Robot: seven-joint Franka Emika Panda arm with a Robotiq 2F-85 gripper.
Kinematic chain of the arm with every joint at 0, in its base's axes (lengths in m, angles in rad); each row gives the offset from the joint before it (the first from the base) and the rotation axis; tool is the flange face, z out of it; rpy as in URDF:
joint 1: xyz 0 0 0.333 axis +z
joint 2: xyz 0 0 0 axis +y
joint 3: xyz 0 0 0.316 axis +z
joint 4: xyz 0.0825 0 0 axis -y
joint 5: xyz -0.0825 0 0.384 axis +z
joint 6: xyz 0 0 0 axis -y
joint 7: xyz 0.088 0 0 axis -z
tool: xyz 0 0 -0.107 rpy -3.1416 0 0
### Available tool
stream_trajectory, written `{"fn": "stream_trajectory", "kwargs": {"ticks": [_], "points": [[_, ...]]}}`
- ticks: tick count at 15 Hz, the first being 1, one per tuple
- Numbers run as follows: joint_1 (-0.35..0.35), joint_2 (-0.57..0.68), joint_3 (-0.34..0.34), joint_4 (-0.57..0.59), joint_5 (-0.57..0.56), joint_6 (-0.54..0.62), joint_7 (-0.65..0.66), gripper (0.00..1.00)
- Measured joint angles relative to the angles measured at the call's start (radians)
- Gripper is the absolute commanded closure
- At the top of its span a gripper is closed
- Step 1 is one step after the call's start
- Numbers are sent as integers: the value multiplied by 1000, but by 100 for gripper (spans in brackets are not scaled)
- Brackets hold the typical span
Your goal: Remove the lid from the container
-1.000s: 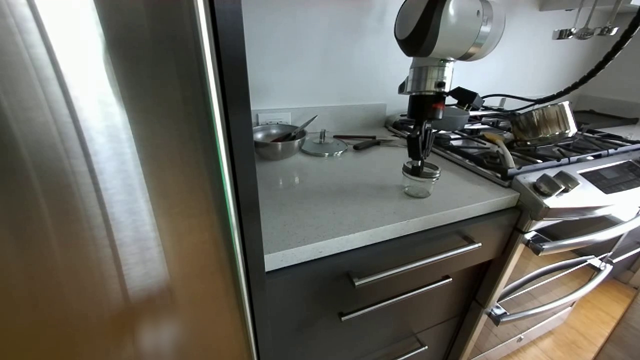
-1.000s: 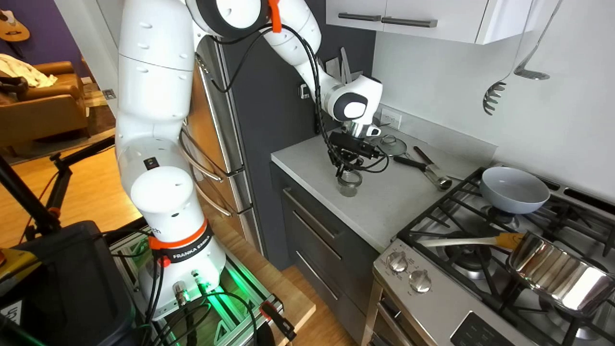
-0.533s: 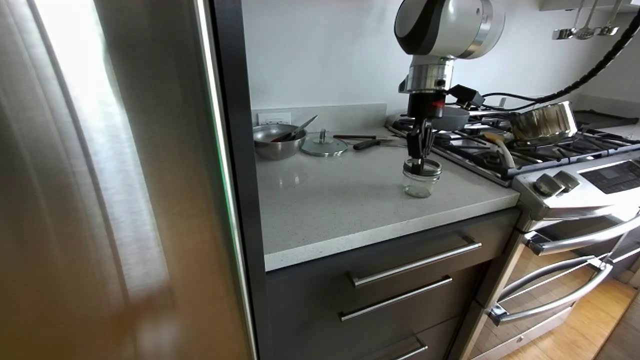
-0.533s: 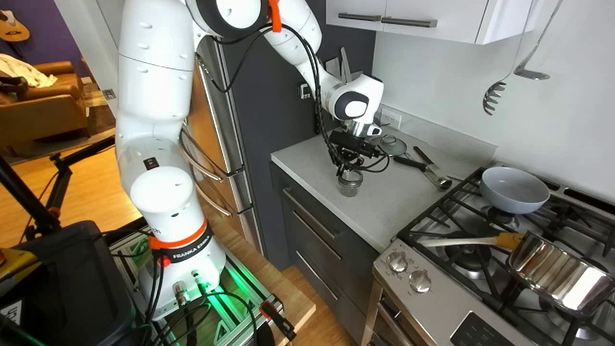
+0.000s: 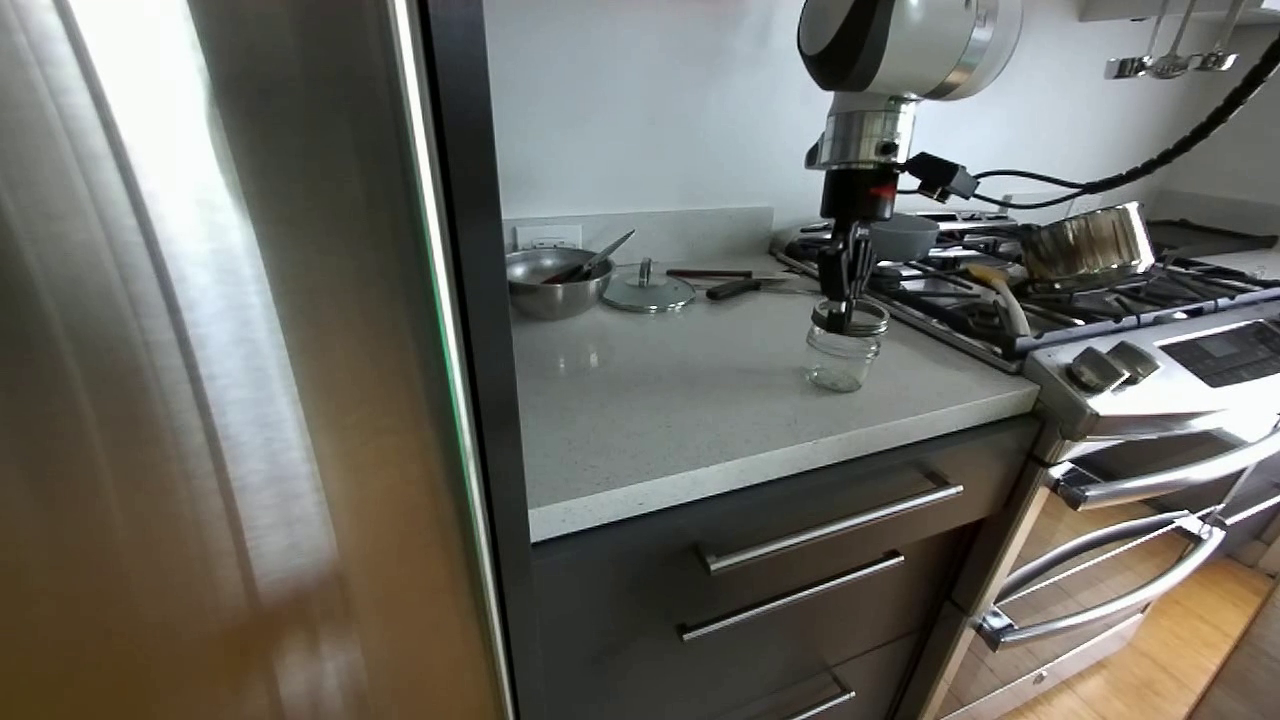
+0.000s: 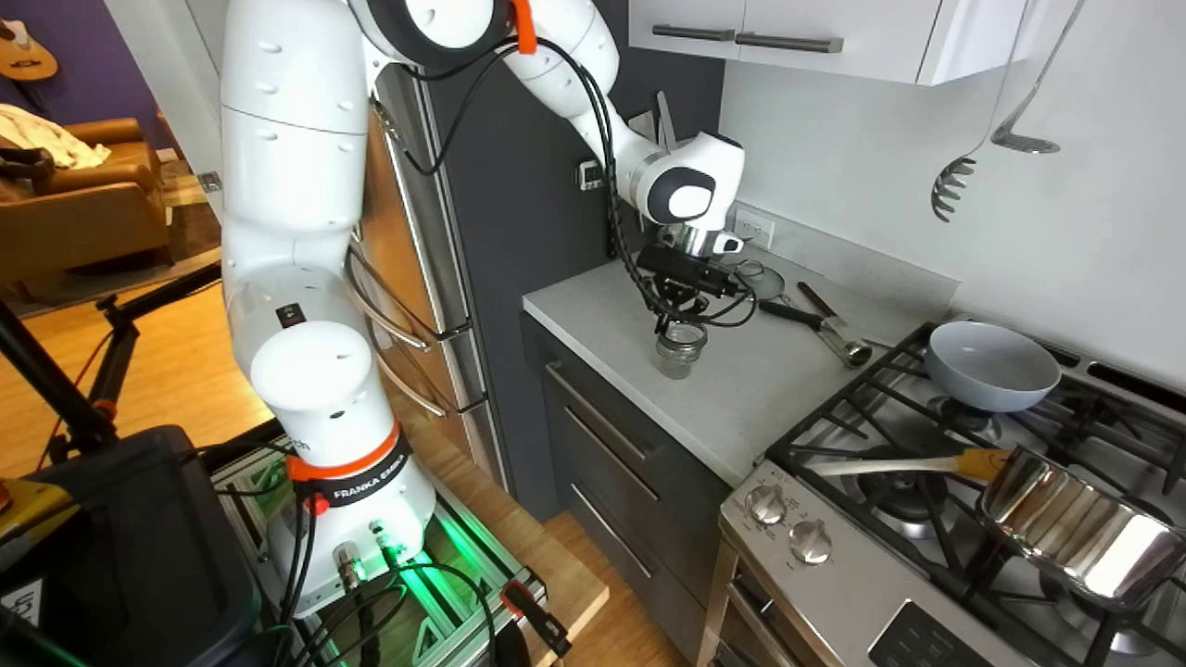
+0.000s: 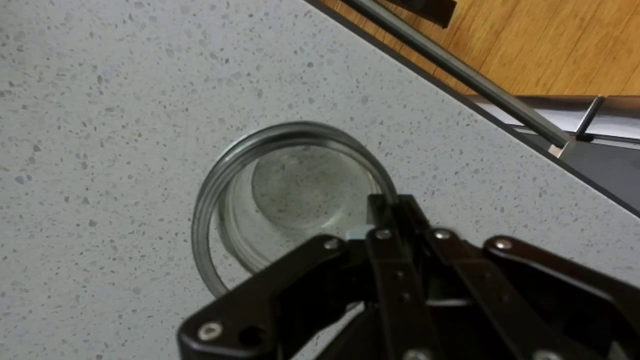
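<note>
In an exterior view the jar [image 5: 840, 362] stands on the counter [image 5: 660, 400] below the jar lid [image 5: 867, 328], stove [image 5: 1155, 402] to the right, pot lid [image 5: 642, 296] and bowl [image 5: 552, 300] behind left

- My tool [image 7: 395, 202] is black, dotted with silvery screws [image 7: 210, 331].
- The lid [image 7: 300, 130] is shiny silver-grey.
- The counter [image 7: 100, 165] is pale grey, flecked with darker grey.
- The jar [image 7: 305, 187] is clear; I see those flecks through its bottom.
- My arm [image 6: 296, 167] is white, banded black and orange.
- The floor [image 7: 550, 45] is honey-brown, streaked with grain.
- The drawers [image 5: 780, 575] are dark grey.
</note>
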Motion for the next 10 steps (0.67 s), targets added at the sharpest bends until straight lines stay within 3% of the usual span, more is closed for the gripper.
{"fn": "stream_trajectory", "kwargs": {"ticks": [10], "points": [[6,-28,7,12,-10,-16,5,98]]}}
